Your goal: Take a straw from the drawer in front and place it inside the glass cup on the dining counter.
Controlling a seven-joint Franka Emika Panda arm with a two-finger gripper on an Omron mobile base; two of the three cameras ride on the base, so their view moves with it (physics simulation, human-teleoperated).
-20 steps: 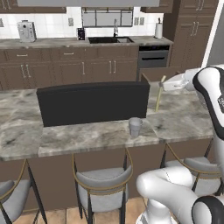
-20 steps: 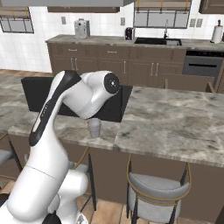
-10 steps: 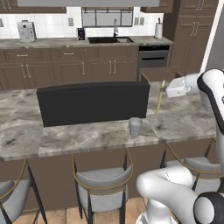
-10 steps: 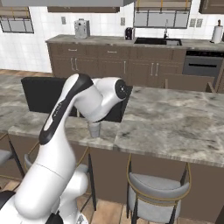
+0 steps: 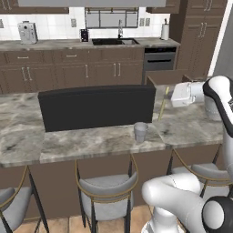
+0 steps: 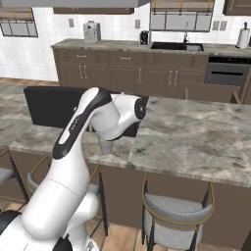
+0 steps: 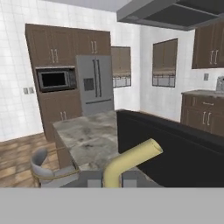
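My gripper [image 5: 169, 98] is shut on the straw [image 5: 163, 104], a thin yellowish stick that hangs nearly upright over the dining counter [image 5: 91, 141]. Its lower end is a little to the right of the glass cup [image 5: 140, 132] and apart from it. The small clear cup stands near the counter's front edge and peeks out below my arm [image 6: 105, 146] in the right base view. In the hand view the straw [image 7: 131, 159] runs up and to the right from between my gripper's [image 7: 112, 178] two grey tips. Behind the counter, the brown drawer [image 5: 164, 78] stands open.
The black stovetop [image 5: 98, 107] rises from the counter to the left of and behind the cup. Stools [image 5: 107, 186] stand under the counter's front edge. Bare marble [image 6: 196, 130] stretches to the right. The back wall holds cabinets and a sink [image 5: 113, 42].
My hand has moved a little down and towards the cup, carrying the straw along. The cup has stayed in place.
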